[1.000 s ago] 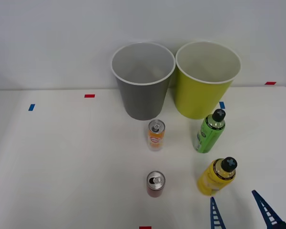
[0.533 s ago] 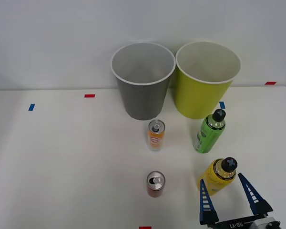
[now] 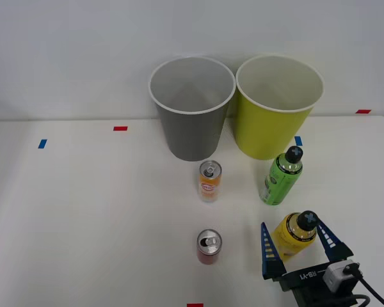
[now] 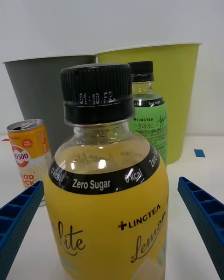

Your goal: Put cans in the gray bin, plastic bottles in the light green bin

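Observation:
My right gripper (image 3: 296, 242) is open, one blue finger on each side of the yellow-label bottle (image 3: 292, 235), which stands upright near the table's front right. Close up in the wrist view, that yellow-label bottle (image 4: 109, 200) sits between my fingers (image 4: 203, 212) without touching them. The green-label bottle (image 3: 281, 177) stands behind it, in front of the light green bin (image 3: 276, 109). Left of that bin stands the gray bin (image 3: 192, 110). The orange-and-white can (image 3: 209, 181) stands in front of the gray bin, and the dark red can (image 3: 208, 247) is nearer the front edge.
Small red (image 3: 120, 128) and blue (image 3: 42, 144) tape marks dot the white table (image 3: 89, 211). A white wall rises behind the bins. The table's left half holds nothing but tape.
My gripper has advanced from the front edge toward the bins, and its open fingers now straddle the yellow-label bottle. Nothing else has moved.

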